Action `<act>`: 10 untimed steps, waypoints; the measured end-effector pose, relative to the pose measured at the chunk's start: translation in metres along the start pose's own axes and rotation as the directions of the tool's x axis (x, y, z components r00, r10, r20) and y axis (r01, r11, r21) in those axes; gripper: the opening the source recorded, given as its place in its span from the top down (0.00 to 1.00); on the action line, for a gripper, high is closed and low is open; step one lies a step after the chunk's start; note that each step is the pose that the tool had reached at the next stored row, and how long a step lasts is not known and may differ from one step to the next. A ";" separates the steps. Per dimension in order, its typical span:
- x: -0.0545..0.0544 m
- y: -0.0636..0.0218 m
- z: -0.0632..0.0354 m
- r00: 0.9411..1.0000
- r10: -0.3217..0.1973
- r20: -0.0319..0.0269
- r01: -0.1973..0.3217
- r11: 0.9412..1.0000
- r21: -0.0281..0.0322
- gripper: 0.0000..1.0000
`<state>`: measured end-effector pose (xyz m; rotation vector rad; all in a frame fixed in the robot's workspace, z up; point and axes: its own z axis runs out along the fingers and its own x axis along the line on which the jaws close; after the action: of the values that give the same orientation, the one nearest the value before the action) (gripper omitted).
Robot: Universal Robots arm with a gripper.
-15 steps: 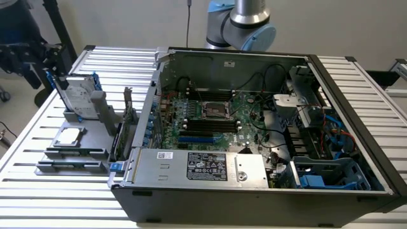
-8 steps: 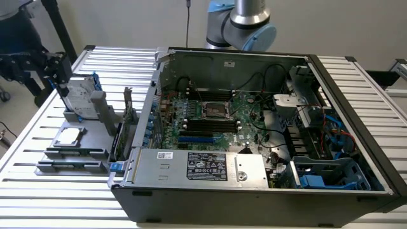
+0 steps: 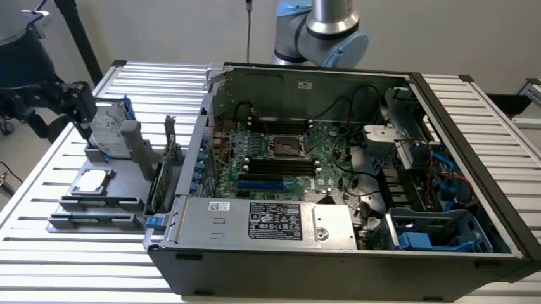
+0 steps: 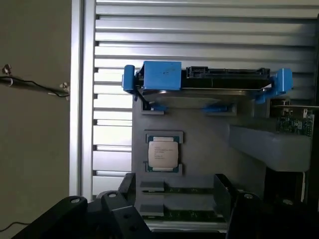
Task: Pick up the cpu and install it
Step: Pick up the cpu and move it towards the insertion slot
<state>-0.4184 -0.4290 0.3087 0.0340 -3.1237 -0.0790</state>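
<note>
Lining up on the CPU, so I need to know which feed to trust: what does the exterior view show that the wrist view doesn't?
Exterior view adds the open computer case, its motherboard socket and the arm behind. Wrist view adds the print on the cpu and the fingers, spread with nothing between. Both share the cpu lying on the grey fixture beside the blue-framed hard drive.

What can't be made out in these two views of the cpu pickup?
Wrist view: print on the cpu is too small to read.
Wrist view: the hard drive stands nearly edge-on, so its faces barely show.
Exterior view: the motherboard socket is too small to tell whether it is empty or latched.
Exterior view: text on the power supply label is too small to read.
</note>
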 end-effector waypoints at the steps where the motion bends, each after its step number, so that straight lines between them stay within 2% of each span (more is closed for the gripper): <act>1: 0.000 -0.0013 0.0016 1.000 -0.003 -0.002 0.003 1.000 -0.001 0.27; 6: 0.005 -0.0045 0.0106 1.000 -0.016 -0.005 0.016 1.000 -0.002 0.27; 10: 0.016 -0.0047 0.0182 1.000 -0.027 -0.005 0.027 1.000 -0.002 0.27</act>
<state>-0.4346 -0.4331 0.2905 0.0760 -3.1185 -0.0816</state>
